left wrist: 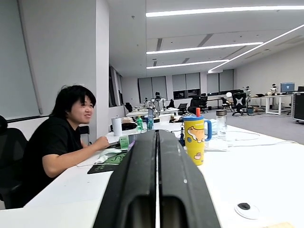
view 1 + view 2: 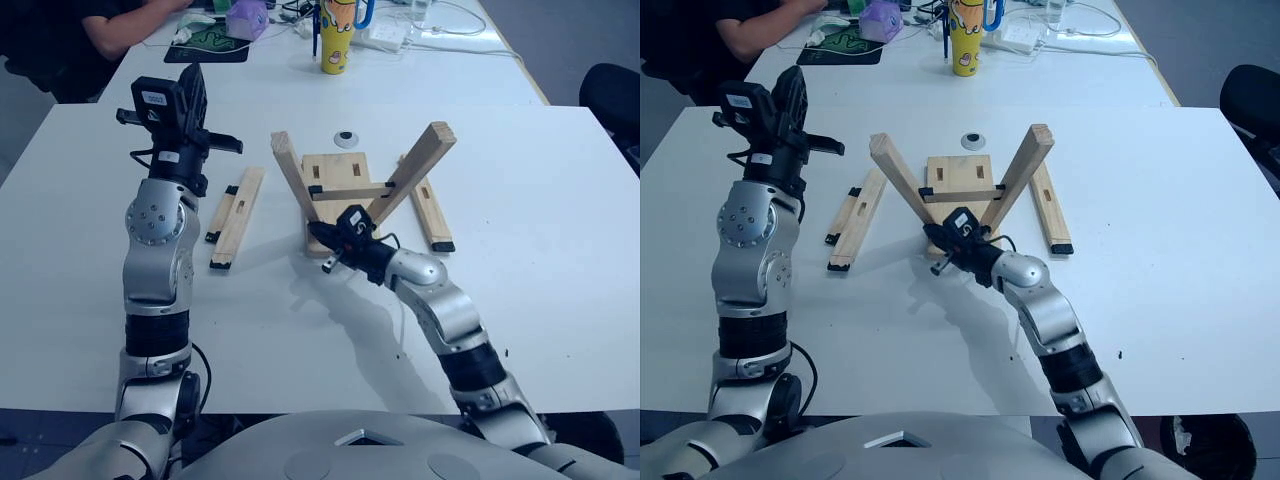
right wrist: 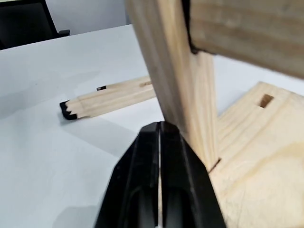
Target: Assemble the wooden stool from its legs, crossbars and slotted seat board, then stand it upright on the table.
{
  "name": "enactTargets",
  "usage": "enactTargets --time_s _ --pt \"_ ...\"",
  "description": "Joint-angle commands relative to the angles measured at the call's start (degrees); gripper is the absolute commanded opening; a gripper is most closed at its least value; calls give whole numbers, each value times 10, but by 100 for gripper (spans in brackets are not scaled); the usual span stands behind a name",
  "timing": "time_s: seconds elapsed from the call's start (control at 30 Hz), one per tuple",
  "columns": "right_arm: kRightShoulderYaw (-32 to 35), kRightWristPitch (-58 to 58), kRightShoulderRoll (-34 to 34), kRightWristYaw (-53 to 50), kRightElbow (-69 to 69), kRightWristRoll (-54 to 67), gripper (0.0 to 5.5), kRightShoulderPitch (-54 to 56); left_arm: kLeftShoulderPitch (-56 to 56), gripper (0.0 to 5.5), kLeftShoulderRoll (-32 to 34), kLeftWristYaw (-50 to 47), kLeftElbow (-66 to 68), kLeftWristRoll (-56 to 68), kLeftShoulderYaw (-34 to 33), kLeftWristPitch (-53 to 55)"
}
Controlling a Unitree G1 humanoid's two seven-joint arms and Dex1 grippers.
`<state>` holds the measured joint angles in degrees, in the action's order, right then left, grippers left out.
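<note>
The slotted seat board (image 2: 338, 170) lies flat mid-table. Two legs stand in it as a V, the left leg (image 2: 292, 172) and the right leg (image 2: 418, 165), tied by a crossbar (image 2: 350, 191). My right gripper (image 2: 327, 243) is shut with nothing between its fingers, low at the board's near edge by the foot of the left leg (image 3: 180, 80). A loose leg and a crossbar lie left of the board, and another leg (image 2: 430, 215) lies on its right. My left gripper (image 2: 194, 92) is raised above the table's left side, shut and holding nothing.
A small round white disc (image 2: 346, 138) sits just behind the board. On the far table stand a yellow mug (image 2: 338, 35), a dark mat (image 2: 207, 42) and cables, with a person seated there. Open tabletop surrounds the parts in front and on the right.
</note>
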<state>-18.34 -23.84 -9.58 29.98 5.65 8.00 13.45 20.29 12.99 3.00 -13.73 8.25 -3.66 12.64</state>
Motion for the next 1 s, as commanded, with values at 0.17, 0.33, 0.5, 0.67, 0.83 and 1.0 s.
enactTargets --time_s 0.17,0.33,0.5,0.67,0.83,1.0 --pt "14 1 -14 -13 105 6 0 -65 -76 2 -56 -7 -59 2 43 35" --pt "65 -13 -89 -13 317 15 0 -212 -203 2 -83 -19 -179 14 65 67" --pt "239 -6 -54 -139 318 -1 0 -293 -235 2 -93 -42 -227 -6 61 78" --pt "292 -19 -22 -247 259 -17 0 -142 -175 2 -95 -57 -190 -30 52 72" --pt "277 -7 -1 -294 211 -33 0 -23 -117 2 -89 -54 -167 -42 52 82" --pt "283 -13 9 -310 216 -30 0 -12 -107 2 -83 -44 -167 -48 52 88"
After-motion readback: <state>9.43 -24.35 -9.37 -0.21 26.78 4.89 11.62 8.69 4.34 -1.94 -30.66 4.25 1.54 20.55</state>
